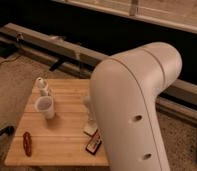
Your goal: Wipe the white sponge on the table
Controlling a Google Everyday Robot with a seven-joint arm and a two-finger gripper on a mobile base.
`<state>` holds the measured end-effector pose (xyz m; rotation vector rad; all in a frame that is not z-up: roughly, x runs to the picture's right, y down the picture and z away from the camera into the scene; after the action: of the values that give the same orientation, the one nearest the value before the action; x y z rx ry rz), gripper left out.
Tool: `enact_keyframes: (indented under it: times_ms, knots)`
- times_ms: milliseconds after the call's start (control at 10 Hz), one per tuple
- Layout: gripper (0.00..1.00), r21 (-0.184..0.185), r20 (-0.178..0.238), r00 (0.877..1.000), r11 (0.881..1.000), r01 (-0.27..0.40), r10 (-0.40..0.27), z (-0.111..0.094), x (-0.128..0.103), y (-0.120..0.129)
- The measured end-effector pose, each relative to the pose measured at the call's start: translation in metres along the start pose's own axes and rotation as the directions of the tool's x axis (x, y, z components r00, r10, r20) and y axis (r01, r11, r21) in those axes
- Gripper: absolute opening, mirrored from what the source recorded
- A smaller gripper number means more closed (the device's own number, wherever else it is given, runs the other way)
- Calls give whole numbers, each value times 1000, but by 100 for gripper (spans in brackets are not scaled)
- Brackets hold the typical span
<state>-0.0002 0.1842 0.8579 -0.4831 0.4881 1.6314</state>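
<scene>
The white sponge [90, 130] stands upright on the light-wood table [62, 145], near its right edge. My gripper [87, 111] comes down onto the sponge from above and is shut on its top edge. The big white arm housing [137, 110] fills the right half of the view and hides the table's right side and most of the gripper's wrist.
A white cup [46, 107] stands at the table's left centre, with a small bottle [42, 86] behind it. A red object [27, 143] lies near the front left corner. A black-and-red packet [93, 145] lies just in front of the sponge. Carpet and a long rail surround the table.
</scene>
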Motion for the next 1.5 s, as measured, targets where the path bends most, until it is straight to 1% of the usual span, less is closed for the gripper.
enact_keyframes:
  times_ms: [100, 500, 600, 800, 1000, 1300, 1500]
  knots:
    - [0, 9, 2, 1000, 1000, -13, 13, -1, -9, -6]
    - [0, 20, 19, 1000, 1000, -10, 9, -3, -35, 10]
    - [0, 19, 21, 1000, 1000, -3, 2, -3, -39, 19]
    - [0, 9, 29, 999, 1000, 27, -28, -1, -50, 49]
    - [0, 5, 31, 998, 998, 59, -60, -1, -55, 70]
    - [0, 0, 32, 991, 992, 129, -129, 0, -49, 103]
    - [0, -10, 34, 980, 981, 195, -195, -1, -30, 131]
